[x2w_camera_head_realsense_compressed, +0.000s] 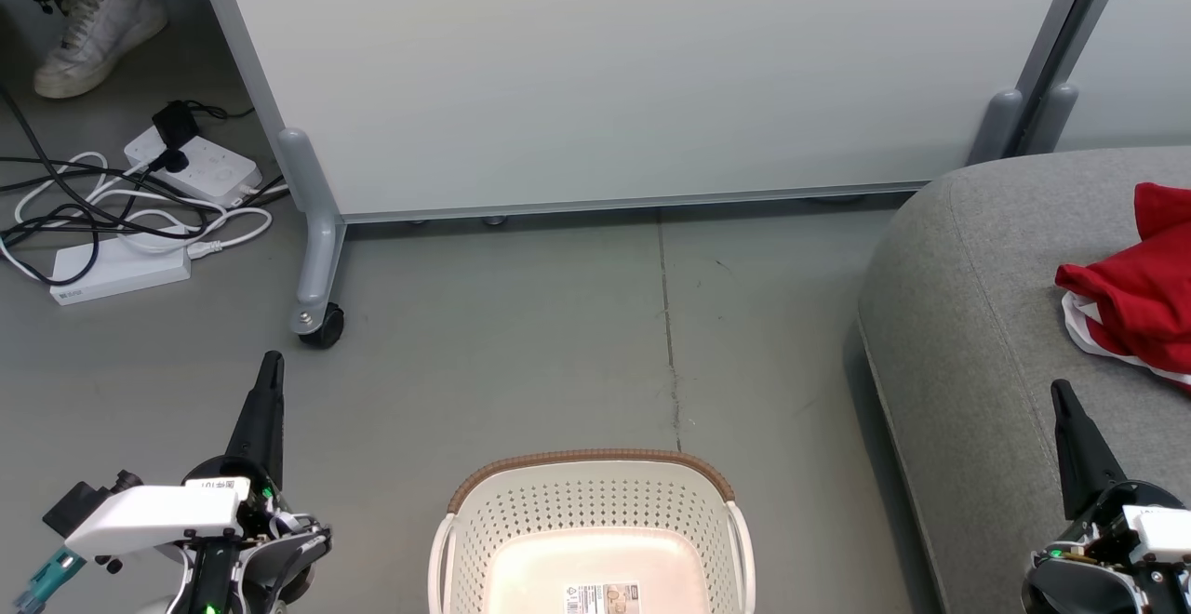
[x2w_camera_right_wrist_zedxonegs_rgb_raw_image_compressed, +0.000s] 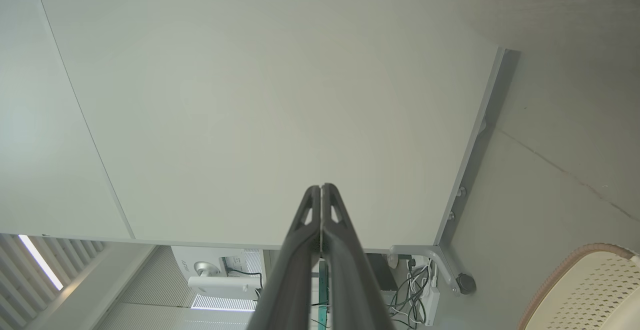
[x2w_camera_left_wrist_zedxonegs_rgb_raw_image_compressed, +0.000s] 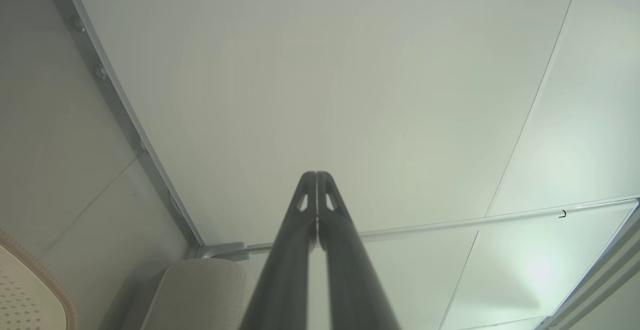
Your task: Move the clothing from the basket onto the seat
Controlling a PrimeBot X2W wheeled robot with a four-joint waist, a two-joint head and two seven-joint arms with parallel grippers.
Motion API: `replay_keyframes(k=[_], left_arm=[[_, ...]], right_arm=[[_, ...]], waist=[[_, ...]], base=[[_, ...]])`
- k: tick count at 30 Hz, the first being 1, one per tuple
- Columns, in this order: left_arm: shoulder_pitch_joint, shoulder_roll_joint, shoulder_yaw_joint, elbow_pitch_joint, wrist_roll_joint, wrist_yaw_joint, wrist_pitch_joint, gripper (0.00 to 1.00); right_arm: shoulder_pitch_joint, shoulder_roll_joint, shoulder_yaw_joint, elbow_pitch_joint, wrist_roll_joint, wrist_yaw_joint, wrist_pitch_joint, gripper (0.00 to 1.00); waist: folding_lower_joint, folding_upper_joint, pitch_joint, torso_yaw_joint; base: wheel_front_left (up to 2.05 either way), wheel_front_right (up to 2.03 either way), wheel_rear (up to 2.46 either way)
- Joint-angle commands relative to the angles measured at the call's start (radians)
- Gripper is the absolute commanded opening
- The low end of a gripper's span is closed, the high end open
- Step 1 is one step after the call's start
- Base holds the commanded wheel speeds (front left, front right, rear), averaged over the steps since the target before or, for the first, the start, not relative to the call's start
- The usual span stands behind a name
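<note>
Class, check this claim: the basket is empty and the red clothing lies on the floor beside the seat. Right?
No: the head view shows the red clothing lying on the seat, not on the floor. The basket is empty.

On my head feed the basket [x2w_camera_head_realsense_compressed: 595,502] runs off the bottom edge, its near half cut away, and the label [x2w_camera_head_realsense_compressed: 605,598] on its floor is too small for me to read. The clothing [x2w_camera_head_realsense_compressed: 1140,293] and the seat [x2w_camera_head_realsense_compressed: 968,335] under it are clipped by the right edge. At top left a person's shoe [x2w_camera_head_realsense_compressed: 93,33] shows, the leg cropped above it.
</note>
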Motion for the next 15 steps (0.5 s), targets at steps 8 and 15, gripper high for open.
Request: replay_keyframes(k=[8, 15], left_arm=[[-0.009, 0.001, 0.006, -0.002, 0.002, -0.009, 0.003, 0.0], [-0.009, 0.0, 0.007, -0.002, 0.003, -0.009, 0.004, 0.0]], right_arm=[[-0.004, -0.01, -0.004, 0.0, 0.002, 0.002, 0.001, 0.0], [-0.004, -0.01, -0.004, 0.0, 0.002, 0.003, 0.001, 0.0]], waist=[[0.0, 0.0, 0.0, 0.0], [0.0, 0.0, 0.0, 0.0]], base=[[0.0, 0.0, 0.0], [0.0, 0.0, 0.0]])
